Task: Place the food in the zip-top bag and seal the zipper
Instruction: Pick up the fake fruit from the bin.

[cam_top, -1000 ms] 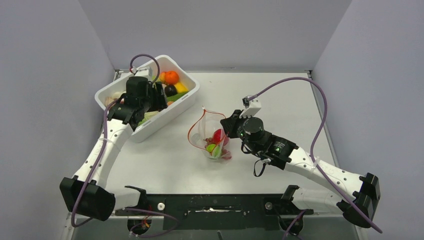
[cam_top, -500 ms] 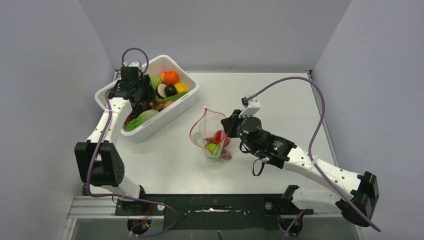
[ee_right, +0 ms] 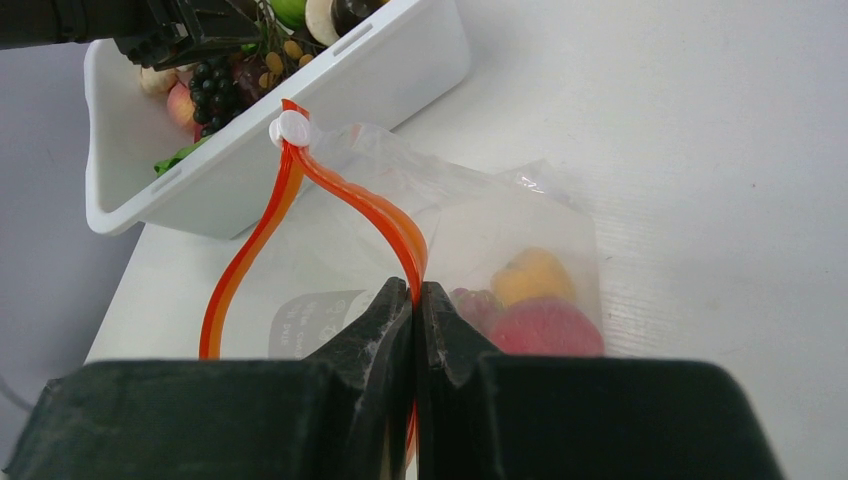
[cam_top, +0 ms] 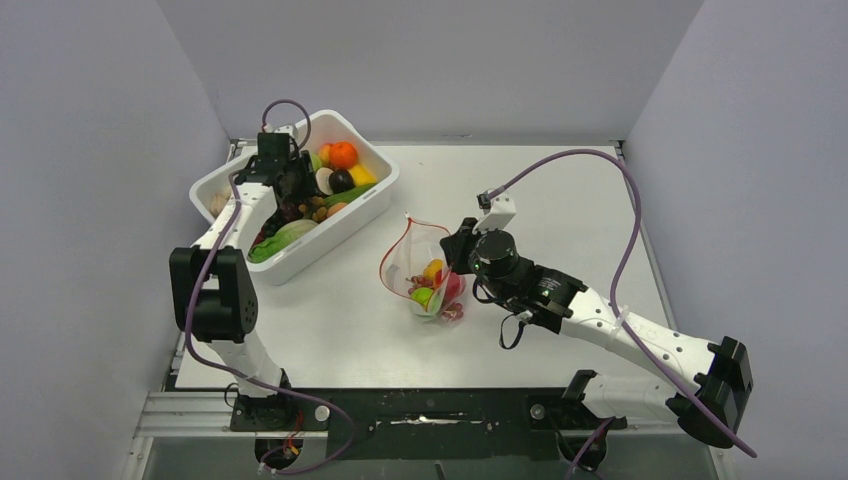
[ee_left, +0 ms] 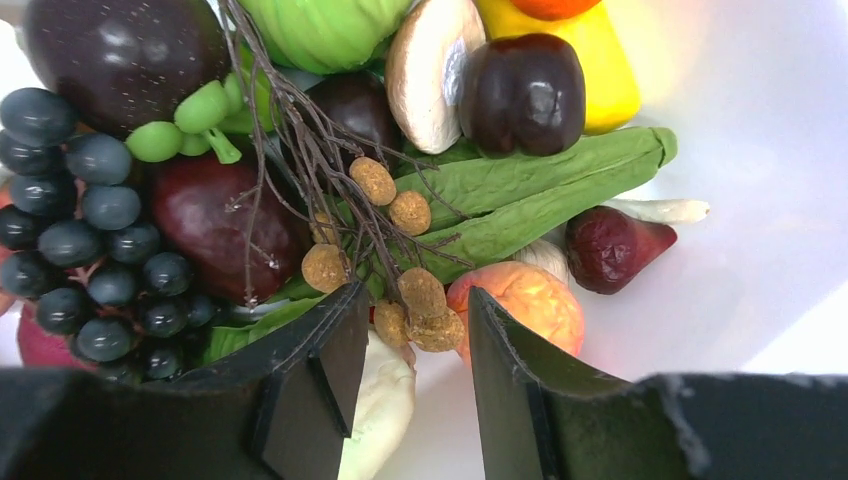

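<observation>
The right claw is pinching shut on the zipper, lifting one side of that red-orange strip. This is leaving the mouth of the zip-top bag gaping in a teardrop loop, presumably so the other arm can drop food in unaided. The bag is sitting near the middle of the worktop, just beside the white bin, with coloured food pieces already bunching at its bottom. Its long axis is running from that near, filled end out to the white slider. The pointed tip of the loop is aiming toward the bin, with the mouth facing up and to the left. Inside the bin, the left claw is hanging half open, its fingers straddling a twig of brown berries lying across green pods beside dark grapes. Whether it is gripping the twig yet I cannot tell, though that twig is looking like the intended pick.
</observation>
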{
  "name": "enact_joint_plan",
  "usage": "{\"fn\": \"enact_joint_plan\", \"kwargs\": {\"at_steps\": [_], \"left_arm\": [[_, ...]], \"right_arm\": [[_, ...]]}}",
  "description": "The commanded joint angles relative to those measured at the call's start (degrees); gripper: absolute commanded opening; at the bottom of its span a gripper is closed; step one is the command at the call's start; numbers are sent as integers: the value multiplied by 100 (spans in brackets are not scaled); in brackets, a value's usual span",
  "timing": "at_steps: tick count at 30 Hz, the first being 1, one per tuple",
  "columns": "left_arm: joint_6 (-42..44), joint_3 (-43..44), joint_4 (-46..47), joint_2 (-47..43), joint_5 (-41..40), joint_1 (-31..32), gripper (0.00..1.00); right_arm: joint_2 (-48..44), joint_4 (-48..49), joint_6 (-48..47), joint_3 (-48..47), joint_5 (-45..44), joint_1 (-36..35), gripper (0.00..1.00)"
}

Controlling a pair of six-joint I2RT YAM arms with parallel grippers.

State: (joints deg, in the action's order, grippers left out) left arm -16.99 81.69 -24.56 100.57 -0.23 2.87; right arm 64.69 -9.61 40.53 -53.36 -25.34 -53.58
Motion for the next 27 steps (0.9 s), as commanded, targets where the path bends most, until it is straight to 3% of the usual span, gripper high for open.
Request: {"fn": "enact_joint_plan", "kwargs": {"at_steps": [1, 15, 27], "left_arm": [[134, 288, 328, 118, 259, -24, 40], [144, 321, 304, 487, 365, -33, 37], [161, 314, 239, 413, 305, -33, 17]], "right_arm": [[-22, 239, -34, -324, -227, -53, 0], [-152, 222, -30, -257, -249, -59, 0], [-98, 222, -70, -327, -243, -60, 0]]}}
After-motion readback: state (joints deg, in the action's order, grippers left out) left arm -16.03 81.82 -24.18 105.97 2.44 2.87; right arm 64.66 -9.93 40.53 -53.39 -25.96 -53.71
